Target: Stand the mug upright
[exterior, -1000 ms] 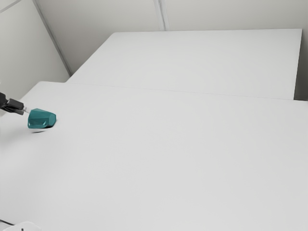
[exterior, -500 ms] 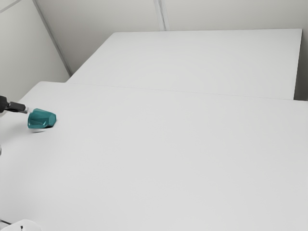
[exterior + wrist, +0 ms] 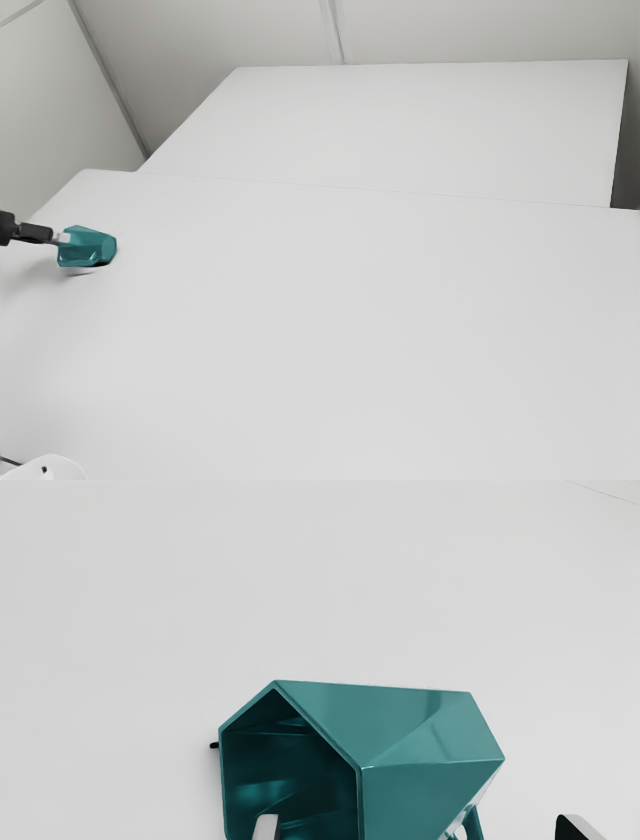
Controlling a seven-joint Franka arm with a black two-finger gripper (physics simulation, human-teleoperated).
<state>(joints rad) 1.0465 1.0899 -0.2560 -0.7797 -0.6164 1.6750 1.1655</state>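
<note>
Likely rigid but slick, the tipped-over teal mug [image 3: 425, 745] seems best held by its rim [image 3: 359, 800]; the fingers [image 3: 266, 828] stand open.

Your mug [image 3: 420, 730] has a smooth, glossy finish, its flat facets and inner walls catching soft sheens; you can't tell glazed ceramic from plastic. Its handle [image 3: 475, 822] looks smooth and shiny too. Under it, your surface [image 3: 350, 320] is smooth and matt, material unclear. Your pincer [image 3: 65, 239] has smooth-looking fingertips, metal or plastic uncertain.
</note>
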